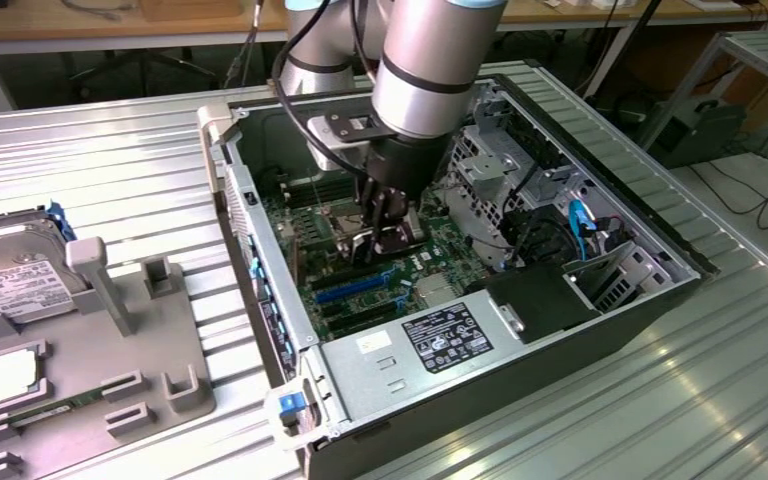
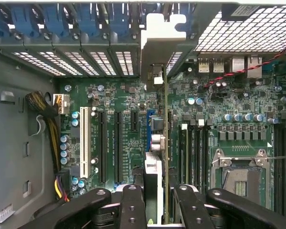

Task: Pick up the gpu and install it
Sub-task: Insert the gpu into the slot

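My gripper point(image 1: 387, 238) reaches down into the open computer case point(image 1: 651, 300), over the motherboard point(image 1: 357, 290). In the wrist view the gripper point(image 2: 158, 202) is shut on the gpu point(image 2: 157, 157), which shows edge-on as a thin upright card. The card runs from between my fingers point(image 2: 133, 205) to its silver bracket point(image 2: 157, 33) at the case's rear slot wall. It stands above the expansion slots point(image 2: 118, 143), between the black slots and the memory slots point(image 2: 193, 148). I cannot tell whether its lower edge sits in a slot.
A CPU socket point(image 2: 243, 176) lies beside the memory slots, and yellow-black cables point(image 2: 47, 119) hang by the case wall. Outside the case, on the exterior view's left, a grey fixture point(image 1: 131, 370) holds a hard drive point(image 1: 11, 270), a chip point(image 1: 11, 375) and a memory stick point(image 1: 51, 410).
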